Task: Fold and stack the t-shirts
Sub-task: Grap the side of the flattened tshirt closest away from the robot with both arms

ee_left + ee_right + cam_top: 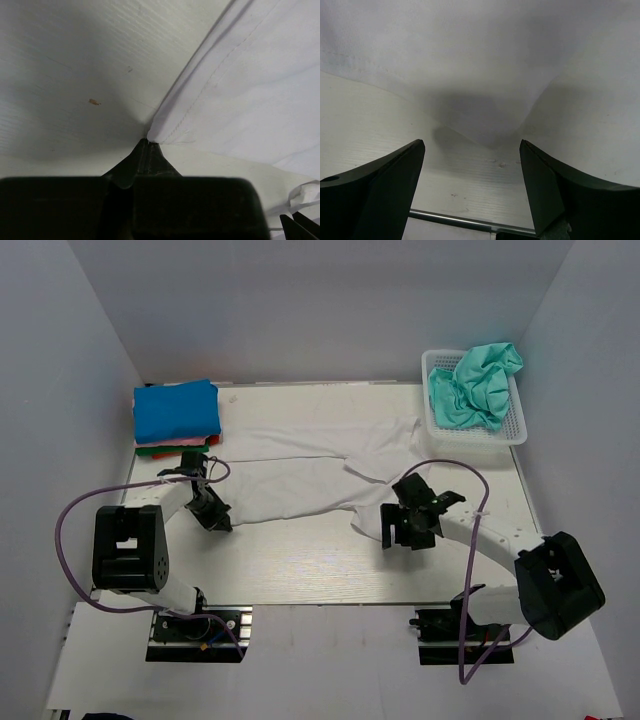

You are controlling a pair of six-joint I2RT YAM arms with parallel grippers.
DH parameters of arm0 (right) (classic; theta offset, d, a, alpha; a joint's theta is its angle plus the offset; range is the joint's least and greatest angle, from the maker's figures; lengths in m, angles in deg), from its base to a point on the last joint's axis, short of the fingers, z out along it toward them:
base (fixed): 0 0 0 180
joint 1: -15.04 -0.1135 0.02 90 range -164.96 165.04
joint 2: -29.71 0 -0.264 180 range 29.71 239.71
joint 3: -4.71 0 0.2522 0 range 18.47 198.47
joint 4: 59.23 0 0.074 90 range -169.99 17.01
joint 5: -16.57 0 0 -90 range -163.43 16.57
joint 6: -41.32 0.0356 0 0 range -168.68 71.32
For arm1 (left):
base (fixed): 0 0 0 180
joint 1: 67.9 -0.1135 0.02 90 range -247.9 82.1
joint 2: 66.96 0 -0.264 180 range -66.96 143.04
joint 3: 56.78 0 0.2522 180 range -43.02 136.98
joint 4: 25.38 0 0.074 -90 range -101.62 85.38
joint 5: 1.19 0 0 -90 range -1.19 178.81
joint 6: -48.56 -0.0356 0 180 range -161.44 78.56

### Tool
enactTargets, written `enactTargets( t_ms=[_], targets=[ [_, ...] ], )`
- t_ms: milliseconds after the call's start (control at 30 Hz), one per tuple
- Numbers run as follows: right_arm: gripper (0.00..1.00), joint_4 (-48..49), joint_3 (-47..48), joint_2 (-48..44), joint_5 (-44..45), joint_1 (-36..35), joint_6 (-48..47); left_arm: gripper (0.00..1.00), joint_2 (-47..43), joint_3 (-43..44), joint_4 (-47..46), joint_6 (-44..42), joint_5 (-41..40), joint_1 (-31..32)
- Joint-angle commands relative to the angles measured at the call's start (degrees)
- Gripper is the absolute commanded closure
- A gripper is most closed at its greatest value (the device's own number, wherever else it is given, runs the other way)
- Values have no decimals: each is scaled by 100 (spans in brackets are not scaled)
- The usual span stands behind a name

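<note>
1. The left pincer (148,146) is pressed together, pinching the hem corner of the white t-shirt (250,100) just below the middle of its wrist view; in the top view it sits at that shirt's lower left corner
2. The right pincer (470,170) stands spread wide, its 2 fingers (390,185) in the lower corners of its wrist view, with bare table (360,130) between them and a dipping fold of the white cloth just ahead
3. In the top view the white t-shirt lies across the middle with its far side folded over, 1 sleeve reaching toward the lower right
4. The teal-green t-shirt (478,380) lies crumpled in the white mesh basket (515,435) at upper right
5. At upper left sits a folded stack: the blue t-shirt (177,410) on top, with pink, green and red edges (168,448) beneath
</note>
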Motion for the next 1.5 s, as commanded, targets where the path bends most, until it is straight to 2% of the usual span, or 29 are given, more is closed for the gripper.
enactTargets(
  t_ms=[0, 67, 133, 167, 200, 233, 300, 333, 467, 700, 833, 967, 1033, 1200, 1267, 1367, 1467],
  targets=[
    [18, 425, 6, 187, 73, -51, 49, 100, -100, 245, -8, -15, -17, -25],
    [21, 461, 58, 345, 187, -51, 111, 100, -100, 307, -8, -15, 35, -25],
    [35, 522, 94, 538, 318, -42, 233, 100, -100, 368, 44, -15, 35, -25],
    [44, 505, 120, 582, 363, -51, 260, 100, -100, 429, 123, -15, 35, -25],
    [64, 487, 155, 687, 424, -25, 312, 100, -100, 482, 124, -15, 35, -25],
    [75, 400, 182, 706, 573, -34, 356, 100, -161, 483, 176, -15, 35, -25],
    [95, 251, 383, 689, 697, -16, 366, 100, -161, 605, 176, -15, 35, -25],
    [100, 102, 454, 671, 776, 1, 331, 100, -161, 606, 228, -15, 35, -25],
    [100, -128, 1164, 592, 785, 19, 58, 100, -161, 973, 334, -15, 211, -25],
    [100, -400, 2666, 1240, 733, 291, -126, 100, 356, 1888, 440, 37, 317, -25],
    [100, -427, 3379, 1619, 636, 686, -250, 100, 884, 2713, 704, 38, 194, -78],
    [100, -575, 4117, 2111, 329, 1002, -337, 100, 1148, 3022, 1001, 38, 107, -78],
    [100, -559, 4155, 2130, 65, 986, -460, 100, 1096, 3023, 1361, -33, -182, -78],
    [100, -392, 3742, 1963, -629, 995, -610, 75, 718, 2523, 1810, -165, -474, 10],
    [100, -400, 3575, 1919, -682, 986, -636, 67, 578, 2066, 1758, -217, -405, 10],
    [100, -348, 3426, 1849, -718, 986, -689, 61, 420, 1530, 1504, -165, -281, 10],
    [100, -286, 3346, 1778, -797, 994, -751, 48, 358, 1195, 1162, -33, -228, 10]
  ],
)
